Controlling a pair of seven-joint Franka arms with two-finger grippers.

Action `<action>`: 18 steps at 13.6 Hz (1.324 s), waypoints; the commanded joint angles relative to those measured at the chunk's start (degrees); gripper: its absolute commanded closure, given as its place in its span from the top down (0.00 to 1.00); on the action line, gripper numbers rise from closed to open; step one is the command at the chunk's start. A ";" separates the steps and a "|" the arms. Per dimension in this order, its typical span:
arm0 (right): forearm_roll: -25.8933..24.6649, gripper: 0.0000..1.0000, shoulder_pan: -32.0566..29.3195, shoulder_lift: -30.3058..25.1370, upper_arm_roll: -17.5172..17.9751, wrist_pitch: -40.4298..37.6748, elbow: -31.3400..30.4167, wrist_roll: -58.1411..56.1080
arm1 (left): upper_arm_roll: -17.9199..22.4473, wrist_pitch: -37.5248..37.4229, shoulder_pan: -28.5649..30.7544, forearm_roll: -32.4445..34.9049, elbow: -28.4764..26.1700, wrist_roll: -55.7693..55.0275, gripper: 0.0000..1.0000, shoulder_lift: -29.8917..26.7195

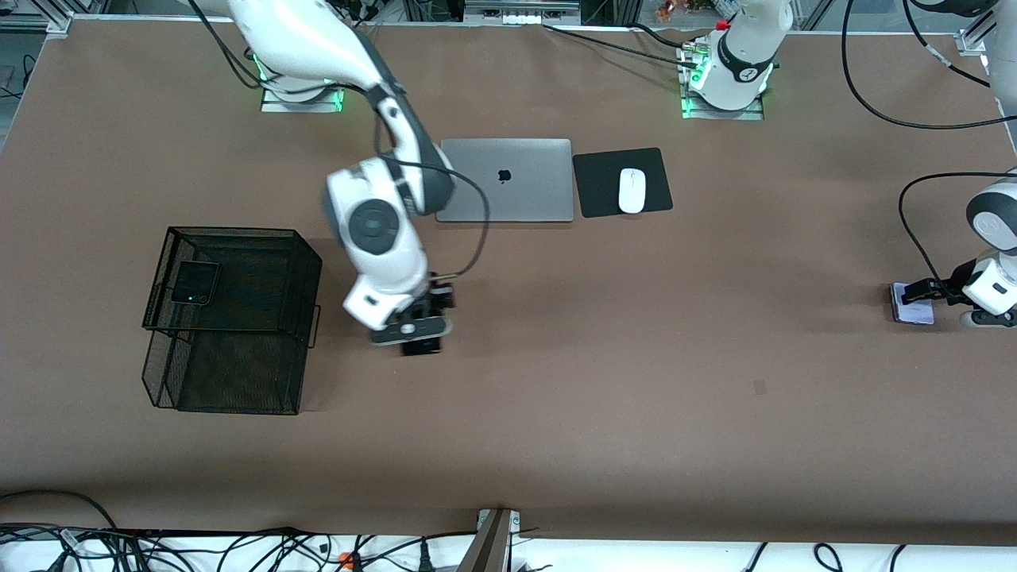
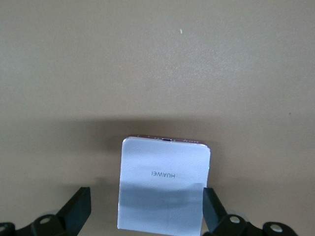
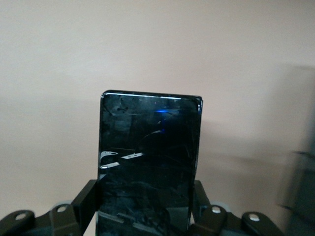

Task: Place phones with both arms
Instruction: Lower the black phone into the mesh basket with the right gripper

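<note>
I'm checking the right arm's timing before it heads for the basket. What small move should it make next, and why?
Probably a further short straight lift. The right gripper has its fingers shut on the edges of the long black phone, which is already up off the table, beside the mesh basket that already holds a small black phone. The left gripper stands open around the pale phone.

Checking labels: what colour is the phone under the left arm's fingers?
Pale lavender-white phone, clearest in the left wrist view.

The right claw (image 3: 146, 206) grips the long black phone (image 3: 149, 157) by its edges.
</note>
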 commanded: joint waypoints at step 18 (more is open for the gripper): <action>0.18 0.00 0.07 -23.02 -18.80 9.38 -36.80 -17.84 | -0.85 3.29 -0.80 -1.92 -0.08 -0.24 1.00 2.61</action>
